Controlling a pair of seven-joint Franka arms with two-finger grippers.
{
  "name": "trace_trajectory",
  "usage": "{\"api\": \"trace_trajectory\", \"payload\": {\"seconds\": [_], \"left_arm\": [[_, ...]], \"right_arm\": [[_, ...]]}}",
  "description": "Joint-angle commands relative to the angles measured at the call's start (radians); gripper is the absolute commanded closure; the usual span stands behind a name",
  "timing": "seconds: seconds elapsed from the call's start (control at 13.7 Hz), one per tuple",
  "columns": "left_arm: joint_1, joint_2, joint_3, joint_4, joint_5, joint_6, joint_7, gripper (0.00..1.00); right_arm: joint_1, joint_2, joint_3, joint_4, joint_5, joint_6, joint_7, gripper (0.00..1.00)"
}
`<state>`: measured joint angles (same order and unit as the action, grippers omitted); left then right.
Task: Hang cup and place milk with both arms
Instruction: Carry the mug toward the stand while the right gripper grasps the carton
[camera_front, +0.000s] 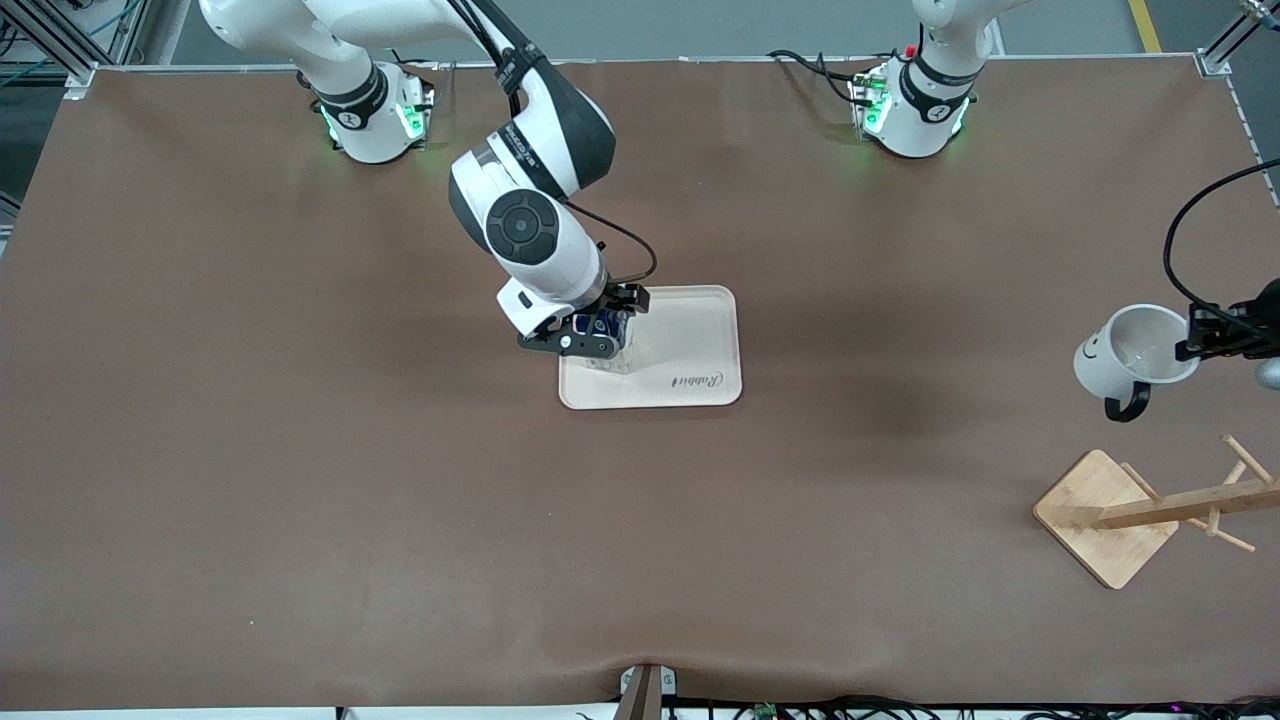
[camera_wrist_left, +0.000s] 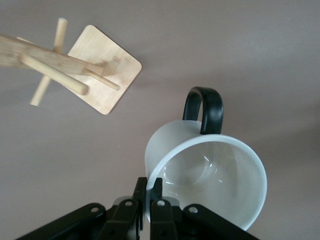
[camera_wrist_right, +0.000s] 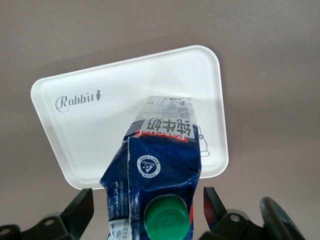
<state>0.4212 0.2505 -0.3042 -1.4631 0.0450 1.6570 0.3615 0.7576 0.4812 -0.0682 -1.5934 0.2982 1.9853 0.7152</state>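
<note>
The cup (camera_front: 1130, 355) is white with a black handle and a smiley face. My left gripper (camera_front: 1195, 340) is shut on its rim and holds it tilted in the air over the table by the wooden rack (camera_front: 1150, 510). In the left wrist view the fingers (camera_wrist_left: 156, 192) pinch the cup's (camera_wrist_left: 205, 175) wall. The milk (camera_front: 603, 335) stands on the white tray (camera_front: 690, 340), at the tray's end toward the right arm. My right gripper (camera_front: 590, 335) is open around it; in the right wrist view the fingers (camera_wrist_right: 82, 202) stand apart from the carton (camera_wrist_right: 155, 170) on both sides.
The wooden rack (camera_wrist_left: 75, 65) has a square base and several pegs, and stands at the left arm's end of the table, nearer the front camera than the cup. The tray (camera_wrist_right: 100, 130) bears the word "Rabbit". A black cable loops above the left gripper.
</note>
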Motion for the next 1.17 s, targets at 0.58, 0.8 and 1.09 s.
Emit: {"api": "trace_trajectory", "payload": {"seconds": [0.58,0.8,1.09], "left_arm": [[0.001,0.092,0.08,0.119,0.015,0.01,0.182,1.0],[0.002,0.105,0.089,0.135,0.015,0.013,0.189,1.0],[0.001,0.136,0.106,0.17,0.015,0.036,0.217,1.0]], "right_arm": [[-0.018,0.005,-0.016,0.119,0.009,-0.096,0.155,1.0],[-0.069,-0.003,-0.018,0.185,-0.016,-0.224,0.149,1.0],[-0.161,-0.047,-0.018,0.205,-0.045,-0.342,0.041,1.0]]}}
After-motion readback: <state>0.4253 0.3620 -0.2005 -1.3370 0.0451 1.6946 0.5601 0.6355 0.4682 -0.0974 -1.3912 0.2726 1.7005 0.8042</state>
